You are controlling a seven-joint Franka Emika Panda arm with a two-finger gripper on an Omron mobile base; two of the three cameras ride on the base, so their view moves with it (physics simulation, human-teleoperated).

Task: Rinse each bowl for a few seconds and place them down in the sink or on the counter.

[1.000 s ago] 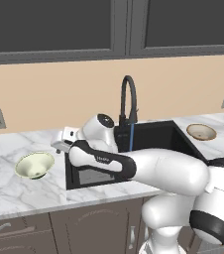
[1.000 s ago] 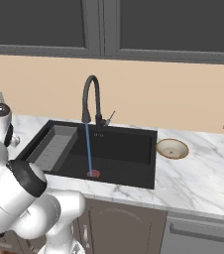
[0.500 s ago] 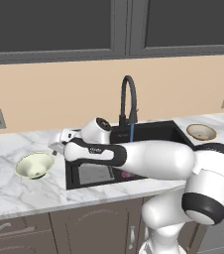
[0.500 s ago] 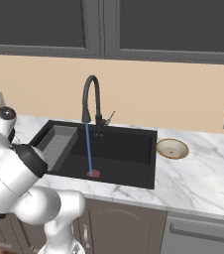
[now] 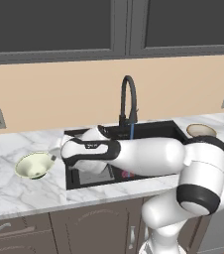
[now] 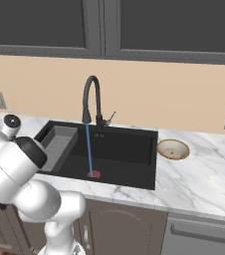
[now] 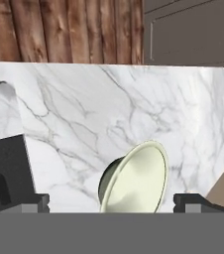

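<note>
A white robot arm reaches left across the black sink (image 5: 148,130) toward a pale cream-green bowl (image 5: 33,165) on the white marble counter (image 5: 20,191), just left of the basin; its gripper (image 7: 111,201) stands wide open, fingertips (image 7: 36,200) still short of the bowl and holding nothing. A thin stream of water (image 6: 89,148) runs from the black arched faucet (image 6: 91,97), and the shallow beige bowl (image 6: 172,149) sits on the counter right of the sink. The risk, as I judge it, is that closing on the curved rim lets the bowl tip or skid away.
</note>
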